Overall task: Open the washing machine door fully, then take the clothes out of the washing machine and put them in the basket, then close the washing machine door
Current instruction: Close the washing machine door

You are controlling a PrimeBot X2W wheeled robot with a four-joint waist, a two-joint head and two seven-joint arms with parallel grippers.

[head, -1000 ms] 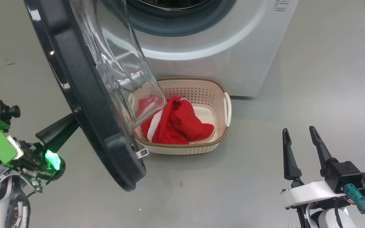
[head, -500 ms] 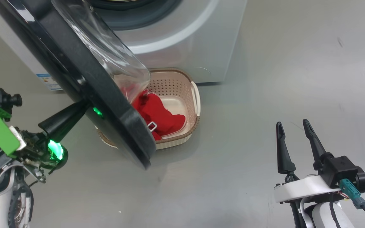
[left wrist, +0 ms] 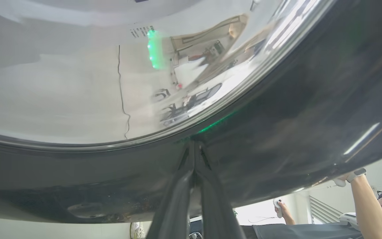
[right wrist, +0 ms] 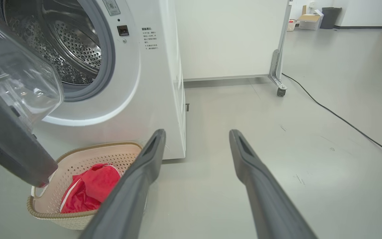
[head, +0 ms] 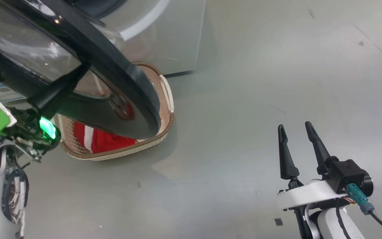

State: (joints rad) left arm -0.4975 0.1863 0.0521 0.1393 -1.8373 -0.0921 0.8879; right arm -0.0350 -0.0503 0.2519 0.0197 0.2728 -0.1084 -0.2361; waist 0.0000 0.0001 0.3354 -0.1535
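Left jaws pressed together against washing machine door (head: 128,76) rim, right jaws held apart at lower right, basket (head: 166,126) and clothes (head: 104,141) half hidden under door slanted toward lower right.

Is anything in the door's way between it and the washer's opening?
Nothing visible. In the right wrist view the gap between the washing machine door and the washing machine is free; the basket with the clothes sits lower, on the floor.

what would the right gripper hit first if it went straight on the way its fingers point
Nothing close: the open right gripper points over bare floor, passing right of the washing machine. Farther on stands a white panel on casters, probably the first thing in line, though depth is unclear.
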